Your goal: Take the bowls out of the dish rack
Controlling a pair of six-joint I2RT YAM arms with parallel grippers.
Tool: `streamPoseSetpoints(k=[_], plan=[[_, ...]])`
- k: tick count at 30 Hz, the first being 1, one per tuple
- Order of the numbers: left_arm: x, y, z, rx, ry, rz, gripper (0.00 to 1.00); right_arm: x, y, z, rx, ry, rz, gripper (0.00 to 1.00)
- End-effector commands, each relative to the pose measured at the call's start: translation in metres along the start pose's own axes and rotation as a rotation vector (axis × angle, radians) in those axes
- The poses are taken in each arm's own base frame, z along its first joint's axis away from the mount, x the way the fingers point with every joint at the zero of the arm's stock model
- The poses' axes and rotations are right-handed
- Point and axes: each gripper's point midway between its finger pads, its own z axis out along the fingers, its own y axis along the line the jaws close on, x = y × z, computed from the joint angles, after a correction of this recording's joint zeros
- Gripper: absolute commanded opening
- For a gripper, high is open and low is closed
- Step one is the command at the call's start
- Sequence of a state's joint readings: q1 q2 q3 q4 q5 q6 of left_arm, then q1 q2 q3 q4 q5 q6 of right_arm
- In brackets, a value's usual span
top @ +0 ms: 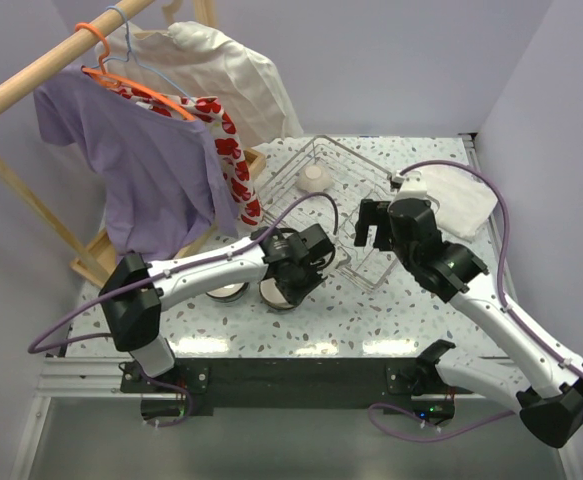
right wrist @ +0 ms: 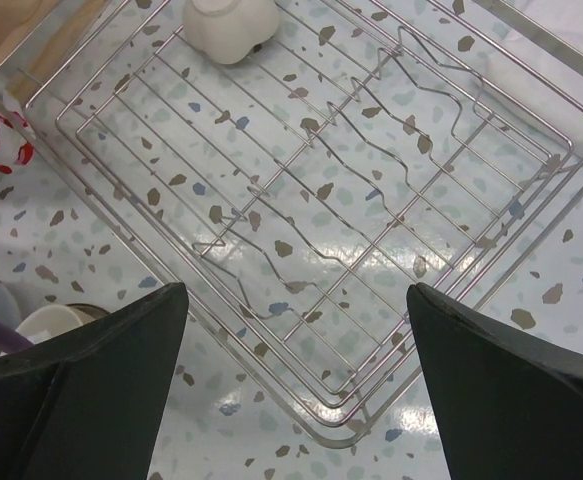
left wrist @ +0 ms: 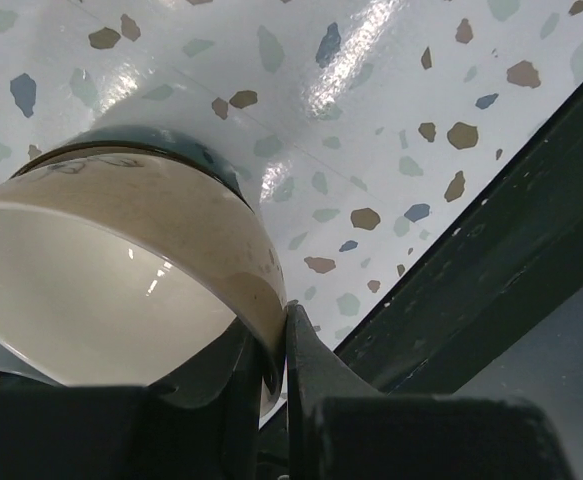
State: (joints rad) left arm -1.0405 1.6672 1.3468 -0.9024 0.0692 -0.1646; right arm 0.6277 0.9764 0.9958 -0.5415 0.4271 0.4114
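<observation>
Tabletop: left hand tight on bowl

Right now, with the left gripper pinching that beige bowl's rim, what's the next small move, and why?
Probably open the left gripper and let go. It is shut on the rim of the beige bowl, which looks stacked on a dark-banded bowl standing on the table, outside the dish rack. Whether it is fully seated I cannot tell.

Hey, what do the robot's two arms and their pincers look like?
The left arm and right arm match: white links, chunky black joints, and a purple cable looping along each. The left pincer and right pincer have plain black, wedge-shaped fingers.
</observation>
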Motion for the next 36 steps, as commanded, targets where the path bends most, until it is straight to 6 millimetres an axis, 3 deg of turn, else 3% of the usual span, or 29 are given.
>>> streamPoseSetpoints(k=[1, 10, 16, 20, 22, 23, 26, 29, 32, 36], plan=[[-0.002, 0.002, -0.007, -0.063, 0.026, -0.001, 0.00, -0.008, 0.001, -0.001, -0.007, -0.048, 0.043, 0.95], [0.000, 0.011, 0.001, -0.146, 0.057, 0.011, 0.00, 0.000, -0.004, 0.001, 0.010, -0.040, 0.039, 0.95], [0.000, 0.003, 0.009, -0.136, 0.069, 0.013, 0.19, 0.002, -0.005, 0.003, 0.014, -0.049, 0.054, 0.95], [-0.001, -0.003, 0.010, -0.127, 0.063, 0.015, 0.40, 0.003, -0.004, 0.003, 0.011, -0.044, 0.058, 0.95], [-0.003, -0.005, 0.006, -0.123, 0.045, 0.009, 0.45, 0.001, -0.003, 0.003, 0.011, -0.050, 0.064, 0.95], [-0.008, -0.007, 0.003, -0.114, 0.025, 0.007, 0.54, 0.001, -0.003, 0.003, 0.011, -0.048, 0.064, 0.95], [-0.021, -0.010, -0.011, -0.102, -0.038, -0.003, 0.68, -0.002, -0.003, 0.003, 0.013, -0.054, 0.066, 0.96], [-0.036, -0.012, -0.028, -0.098, -0.122, -0.012, 0.76, -0.006, -0.001, 0.005, 0.019, -0.053, 0.063, 0.96], [-0.050, -0.011, -0.048, -0.105, -0.225, -0.027, 0.83, -0.014, 0.003, 0.006, 0.017, -0.055, 0.056, 0.98], [-0.064, 0.003, -0.081, -0.123, -0.390, -0.088, 0.84, -0.026, 0.013, 0.010, -0.003, -0.038, 0.044, 0.98]])
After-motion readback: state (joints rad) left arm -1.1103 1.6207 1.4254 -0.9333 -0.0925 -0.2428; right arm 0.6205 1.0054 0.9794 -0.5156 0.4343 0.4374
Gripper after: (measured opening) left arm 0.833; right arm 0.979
